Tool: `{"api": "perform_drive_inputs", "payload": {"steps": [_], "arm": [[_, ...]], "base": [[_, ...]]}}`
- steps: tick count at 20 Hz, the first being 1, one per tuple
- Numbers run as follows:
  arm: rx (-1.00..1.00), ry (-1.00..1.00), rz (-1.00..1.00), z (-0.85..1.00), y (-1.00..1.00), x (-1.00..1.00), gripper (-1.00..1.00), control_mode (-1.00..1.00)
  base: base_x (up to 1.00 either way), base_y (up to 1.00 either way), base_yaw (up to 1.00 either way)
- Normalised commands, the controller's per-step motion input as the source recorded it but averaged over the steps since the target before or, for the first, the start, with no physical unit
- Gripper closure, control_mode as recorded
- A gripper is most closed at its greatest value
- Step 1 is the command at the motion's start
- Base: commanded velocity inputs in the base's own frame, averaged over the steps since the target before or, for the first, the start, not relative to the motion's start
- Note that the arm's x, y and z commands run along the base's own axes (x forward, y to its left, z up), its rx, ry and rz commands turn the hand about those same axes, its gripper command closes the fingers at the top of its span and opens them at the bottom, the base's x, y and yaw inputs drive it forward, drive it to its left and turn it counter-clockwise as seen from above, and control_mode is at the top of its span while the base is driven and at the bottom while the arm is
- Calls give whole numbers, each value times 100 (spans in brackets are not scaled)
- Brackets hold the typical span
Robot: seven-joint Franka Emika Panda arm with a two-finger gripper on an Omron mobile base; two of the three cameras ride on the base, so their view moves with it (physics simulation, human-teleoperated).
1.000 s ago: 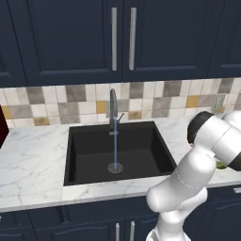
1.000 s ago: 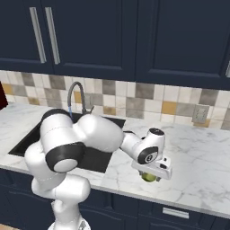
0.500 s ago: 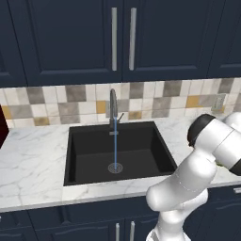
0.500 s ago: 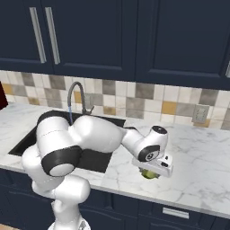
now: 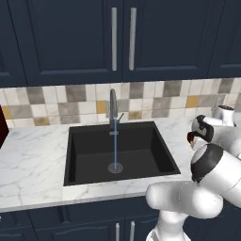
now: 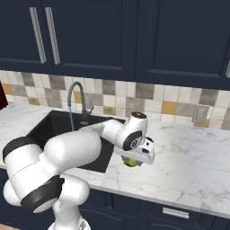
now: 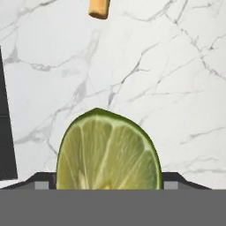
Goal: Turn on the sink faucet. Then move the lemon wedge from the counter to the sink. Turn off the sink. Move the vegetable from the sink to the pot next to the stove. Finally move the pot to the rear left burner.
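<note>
Water runs in a thin blue stream (image 5: 115,148) from the sink faucet (image 5: 113,106) (image 6: 74,92) into the black sink (image 5: 141,150) (image 6: 49,128). The lemon wedge (image 6: 130,162) (image 7: 108,150) lies on the white marble counter (image 6: 188,157) just right of the sink, near the front edge. My gripper (image 6: 133,159) (image 7: 108,183) is down over it, pointing at the counter. In the hand view the wedge stands cut face toward the camera, and a dark fingertip (image 7: 42,182) presses against each of its two sides.
A small tan thing (image 7: 99,8) lies on the marble beyond the wedge. A wall outlet (image 6: 201,113) sits on the tiled backsplash at right. A dark red object (image 5: 2,129) shows at the far left edge. Dark cabinets hang overhead.
The arm's elbow has swung down while the hand stayed over the wedge. The jaws have narrowed a little onto it. Water keeps running.
</note>
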Motion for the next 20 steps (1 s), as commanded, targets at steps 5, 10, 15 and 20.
{"api": "perform_drive_inputs", "payload": {"steps": [5, 10, 15, 20], "arm": [[-7, 0, 1, 31, 100, 6, 100, -100], [-5, 0, 2, 16, 100, 18, 100, -100], [0, 0, 4, 4, 94, 36, 100, -100], [0, 4, 7, 0, 71, 55, 100, -100]], "base": [[0, 0, 0], [0, 0, 0], [0, 0, 0], [0, 0, 0]]}}
